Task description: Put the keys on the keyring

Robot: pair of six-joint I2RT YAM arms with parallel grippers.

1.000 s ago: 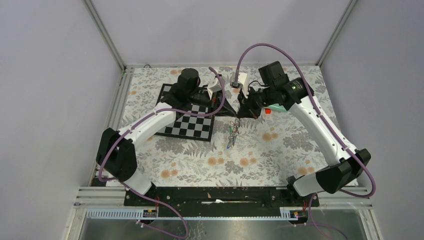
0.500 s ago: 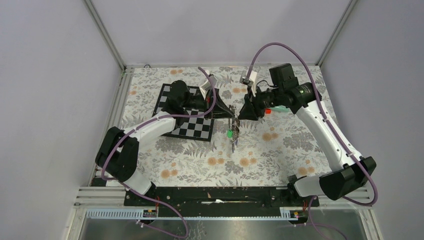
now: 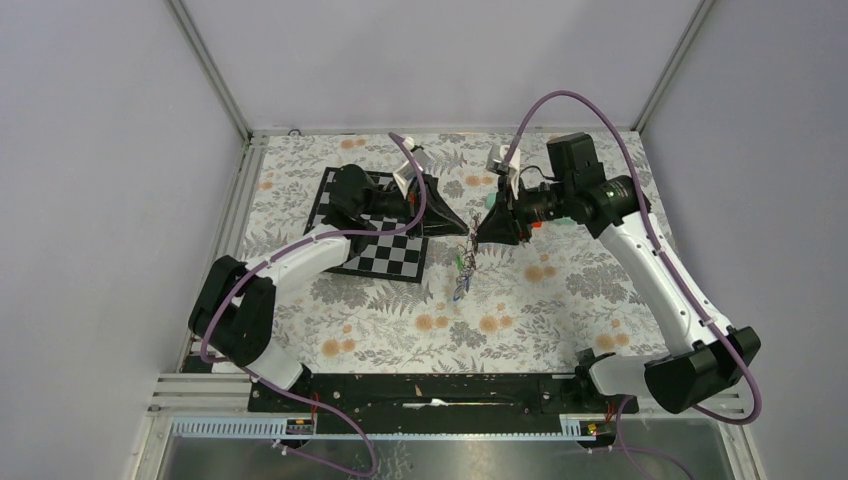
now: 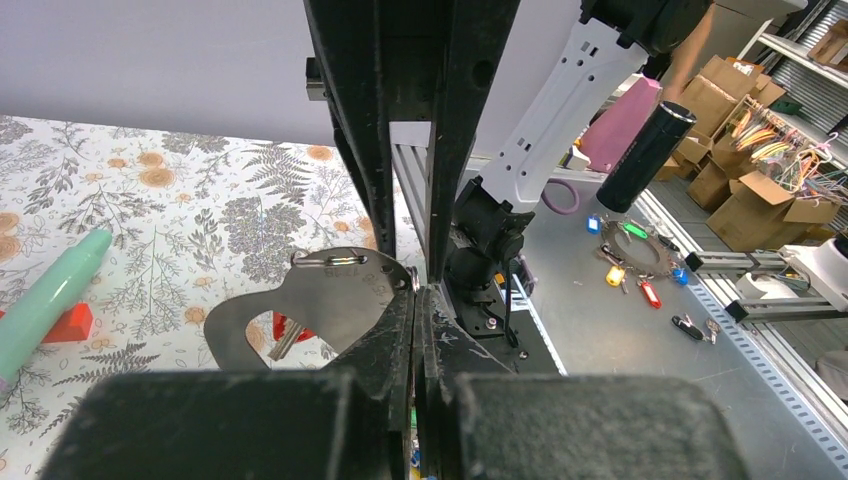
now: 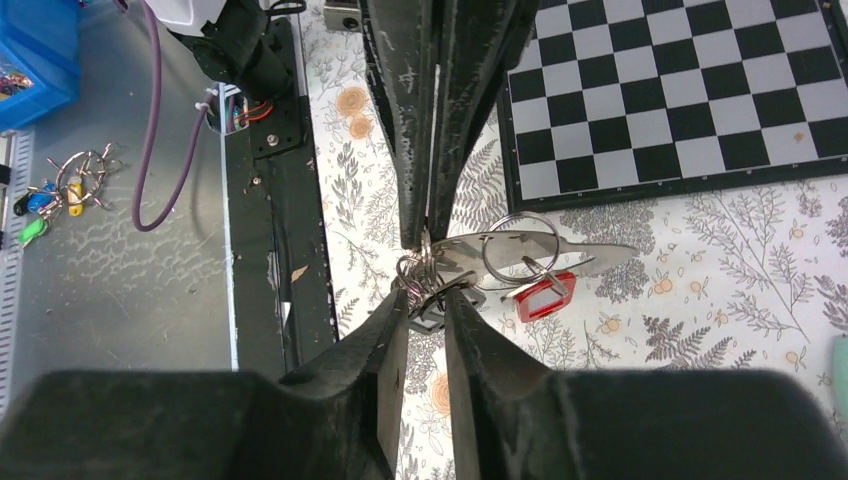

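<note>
My left gripper (image 3: 466,231) and right gripper (image 3: 479,232) meet tip to tip above the floral cloth. A bunch of keys (image 3: 461,272) with coloured tags hangs below them. In the left wrist view my left gripper (image 4: 415,292) is shut on the edge of the keyring (image 4: 335,298), a flat grey metal piece, with a red-tagged key (image 4: 288,328) behind it. In the right wrist view my right gripper (image 5: 428,298) stands narrowly open. A cluster of small rings (image 5: 420,272) sits at its tips. The red-tagged key (image 5: 545,297) hangs on a round ring beside the keyring (image 5: 590,255).
A chessboard (image 3: 375,255) lies under the left arm, left of the hanging keys. A teal tube (image 4: 45,305) with a red block beside it lies on the cloth beneath the right arm. The black base rail (image 5: 290,200) runs along the near table edge.
The right arm's elbow swung outward to the right and its jaws parted. The left arm rose and stretched toward the middle. The hanging keys swayed slightly.
</note>
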